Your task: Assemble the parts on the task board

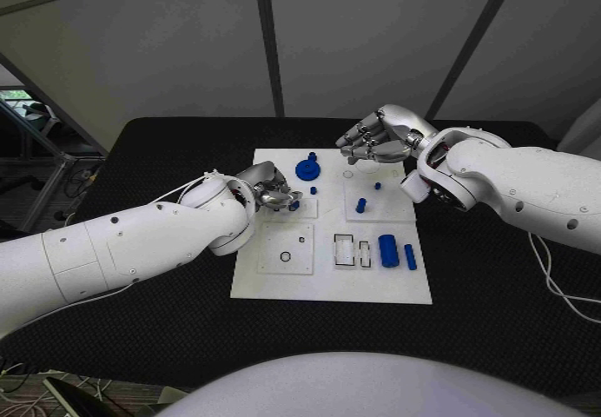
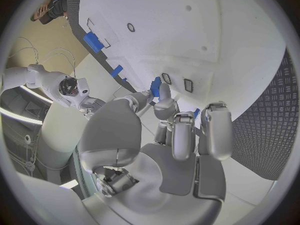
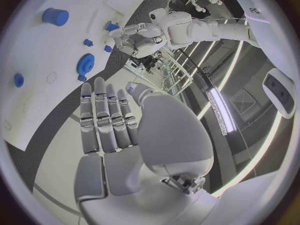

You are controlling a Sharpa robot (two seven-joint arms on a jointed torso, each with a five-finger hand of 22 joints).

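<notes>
Left hand at frame center-left pinches a small blue part over the task board. Right hand, upper center, fingers side by side, holds nothing. Blue gear on board's upper area.

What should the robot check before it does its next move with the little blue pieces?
1. Left hand has a part: ok. In the left wrist view its fingers pinch a small blue piece.
2. Right hand free: ok, it holds nothing and hovers above the far edge of the task board.
3. Where the pinched piece goes: cannot tell, the hand hides that spot.
4. Blue gear seated on the board: cannot tell.
5. Two blue cylinders out of the way: ok, they lie on the board's right side, apart from both hands.
</notes>
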